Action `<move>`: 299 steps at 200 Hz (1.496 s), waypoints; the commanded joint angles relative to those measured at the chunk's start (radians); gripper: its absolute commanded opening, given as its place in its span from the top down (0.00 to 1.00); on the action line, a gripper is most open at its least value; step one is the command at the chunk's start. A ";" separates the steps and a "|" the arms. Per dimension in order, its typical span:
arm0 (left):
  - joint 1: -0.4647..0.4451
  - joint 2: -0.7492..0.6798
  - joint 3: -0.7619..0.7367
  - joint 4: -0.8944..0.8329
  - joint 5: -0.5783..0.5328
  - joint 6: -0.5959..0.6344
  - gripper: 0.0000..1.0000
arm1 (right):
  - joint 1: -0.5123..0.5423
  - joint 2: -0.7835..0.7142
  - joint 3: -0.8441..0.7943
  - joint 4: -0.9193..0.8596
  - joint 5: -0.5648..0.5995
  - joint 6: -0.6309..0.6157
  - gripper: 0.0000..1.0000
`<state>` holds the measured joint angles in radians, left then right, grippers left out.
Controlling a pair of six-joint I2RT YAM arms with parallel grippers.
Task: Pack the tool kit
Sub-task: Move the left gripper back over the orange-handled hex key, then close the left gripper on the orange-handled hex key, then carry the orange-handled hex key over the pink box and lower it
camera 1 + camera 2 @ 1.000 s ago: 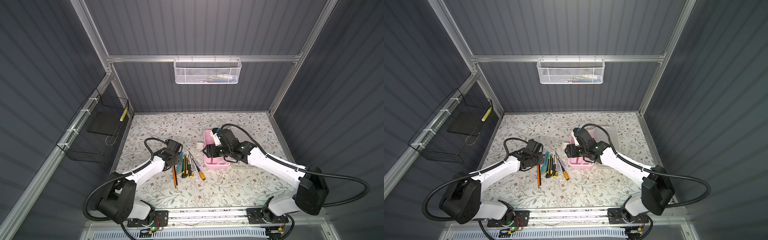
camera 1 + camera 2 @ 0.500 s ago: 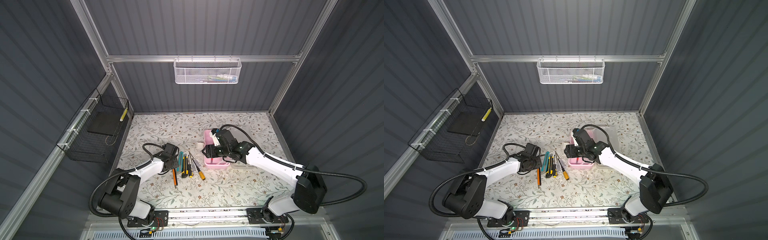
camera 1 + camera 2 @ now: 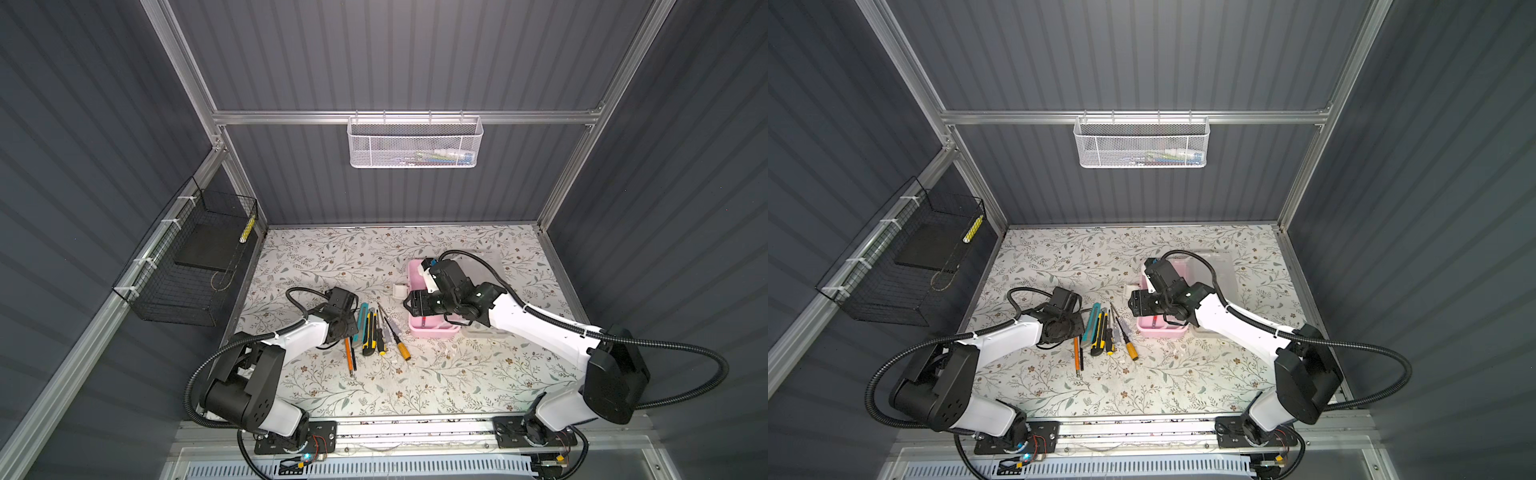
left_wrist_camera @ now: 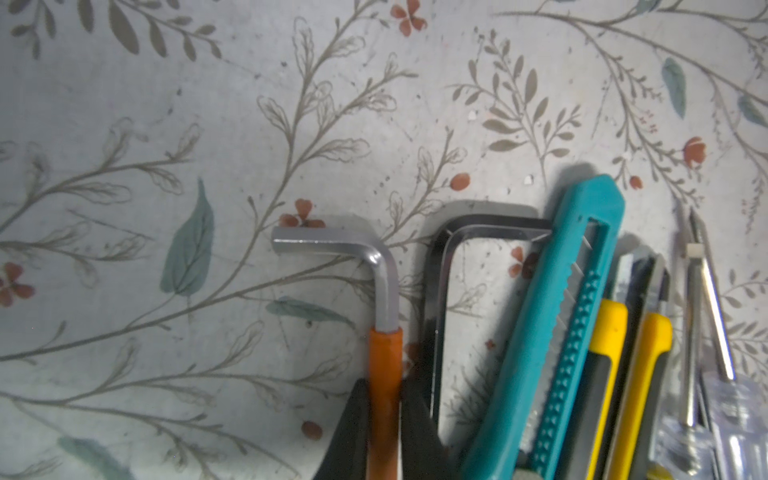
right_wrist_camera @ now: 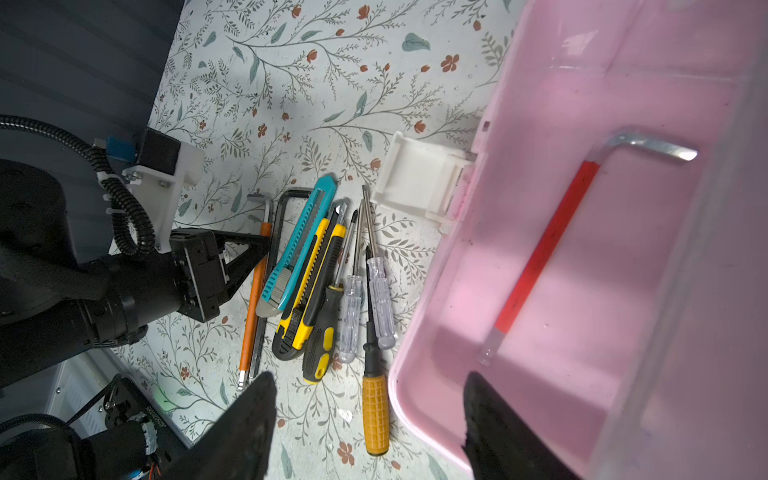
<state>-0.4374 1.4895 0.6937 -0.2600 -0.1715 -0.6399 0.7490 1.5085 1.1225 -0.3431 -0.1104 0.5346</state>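
The tool kit's pink base point(image 3: 434, 332) point(image 5: 540, 419) stands open, its clear lid point(image 3: 1219, 266) swung back. A red-sleeved hex key point(image 5: 540, 257) lies inside. My right gripper point(image 5: 370, 415) point(image 3: 409, 307) is open and holds nothing, one finger over the box's rim and one over the table. Left of the box lie a teal utility knife point(image 4: 561, 332) point(image 3: 361, 318), a yellow-black knife point(image 5: 307, 286), several screwdrivers point(image 5: 376, 415) and a black hex key point(image 4: 444, 291). My left gripper point(image 4: 384, 415) point(image 3: 349, 330) is shut on the orange-sleeved hex key point(image 4: 384, 365) point(image 3: 1076, 353), which rests on the table.
The box's white latch point(image 5: 419, 178) sticks out toward the tools. A white mesh basket point(image 3: 415, 143) hangs on the back wall and a black wire basket point(image 3: 195, 266) on the left wall. Dark walls close in the floral table point(image 3: 374, 386).
My left gripper has moved slightly left and toward the front and closed its jaws on the orange-sleeved hex key. The right arm has hardly moved.
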 commanded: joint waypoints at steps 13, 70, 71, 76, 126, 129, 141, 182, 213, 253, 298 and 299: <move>0.005 0.027 -0.021 -0.028 0.006 -0.007 0.87 | 0.001 0.012 0.014 0.017 0.004 0.002 0.28; 0.005 0.011 0.012 -0.068 -0.039 0.013 1.00 | 0.000 0.014 0.002 0.042 0.006 0.009 0.27; 0.005 0.010 0.013 -0.069 -0.040 0.013 1.00 | 0.000 0.013 0.002 0.043 0.007 0.010 0.27; 0.005 0.003 0.016 -0.073 -0.048 0.015 1.00 | -0.001 0.014 0.001 0.045 0.008 0.008 0.27; 0.005 -0.119 0.109 -0.154 -0.119 0.049 1.00 | -0.048 -0.020 -0.047 0.113 -0.049 0.053 0.27; 0.006 -0.127 0.119 -0.160 -0.119 0.050 1.00 | -0.051 -0.024 -0.050 0.116 -0.050 0.054 0.27; 0.005 -0.156 0.152 -0.174 -0.112 0.055 1.00 | -0.062 -0.036 -0.057 0.122 -0.050 0.059 0.27; 0.005 -0.210 0.214 -0.054 0.038 0.022 1.00 | -0.125 -0.093 -0.095 0.149 -0.075 0.084 0.27; -0.033 -0.124 0.292 0.102 0.190 -0.026 1.00 | -0.194 -0.144 -0.127 0.173 -0.100 0.102 0.27; -0.165 0.086 0.485 0.181 0.218 -0.002 1.00 | -0.230 -0.188 -0.133 0.149 -0.073 0.078 0.27; -0.234 0.303 0.647 0.237 0.265 -0.007 1.00 | -0.251 -0.233 -0.167 0.149 -0.043 0.071 0.27; -0.235 0.309 0.651 0.237 0.266 -0.007 1.00 | -0.252 -0.234 -0.167 0.149 -0.042 0.071 0.27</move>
<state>-0.6529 1.7222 1.2640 -0.0792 0.0502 -0.6403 0.5106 1.3029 0.9844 -0.1879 -0.1749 0.6205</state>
